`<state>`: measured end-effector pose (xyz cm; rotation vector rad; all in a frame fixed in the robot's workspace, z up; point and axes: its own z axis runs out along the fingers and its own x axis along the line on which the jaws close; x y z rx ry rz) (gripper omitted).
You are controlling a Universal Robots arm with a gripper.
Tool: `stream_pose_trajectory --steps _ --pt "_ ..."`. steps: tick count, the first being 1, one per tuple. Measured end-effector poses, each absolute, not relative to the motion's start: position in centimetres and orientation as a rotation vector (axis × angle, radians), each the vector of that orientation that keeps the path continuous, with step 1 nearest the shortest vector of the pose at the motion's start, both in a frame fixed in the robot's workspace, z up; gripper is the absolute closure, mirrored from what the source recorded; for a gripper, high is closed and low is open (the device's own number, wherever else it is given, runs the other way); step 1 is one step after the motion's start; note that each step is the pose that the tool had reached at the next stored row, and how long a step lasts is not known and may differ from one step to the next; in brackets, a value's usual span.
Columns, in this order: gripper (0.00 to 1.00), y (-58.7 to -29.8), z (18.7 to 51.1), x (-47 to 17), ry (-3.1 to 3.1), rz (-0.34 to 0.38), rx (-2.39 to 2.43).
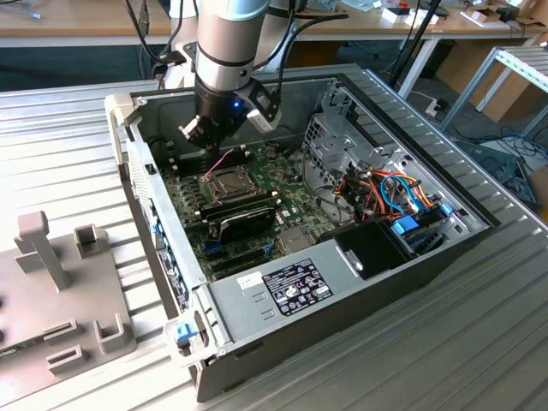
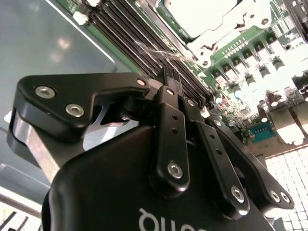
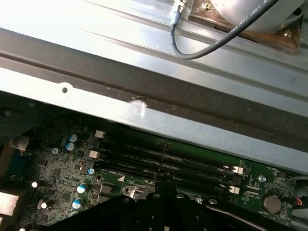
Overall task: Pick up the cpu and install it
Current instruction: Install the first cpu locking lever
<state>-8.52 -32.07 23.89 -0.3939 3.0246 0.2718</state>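
Note:
A silvery square top that I take for the cpu [image 2: 190, 12] lies inside the socket, under the hinged metal frame [image 2: 231, 24]. In the exterior view the socket [image 1: 227, 182] sits mid-board on the green motherboard [image 1: 287, 201] inside the open computer case. My gripper [image 1: 201, 139] hangs just above the board, behind the socket and over the memory slots [image 3: 168, 161]. In both wrist views its black fingertips [image 2: 168, 79] [image 3: 161, 180] meet with nothing seen between them.
A black oblong module [image 1: 247, 218] lies in front of the socket. The power supply [image 1: 291, 287] fills the case's near side, and a drive cage [image 1: 342, 141] with coloured cables stands toward the exterior view's right. The case wall [image 3: 144, 82] rises close behind the gripper. A grey fixture [image 1: 60, 291] rests outside.

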Motion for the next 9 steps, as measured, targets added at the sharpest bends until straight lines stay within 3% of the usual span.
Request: stream_pose_trajectory --steps 9 --pt "0.89 -32.32 23.27 -8.35 3.028 0.268 -0.347"
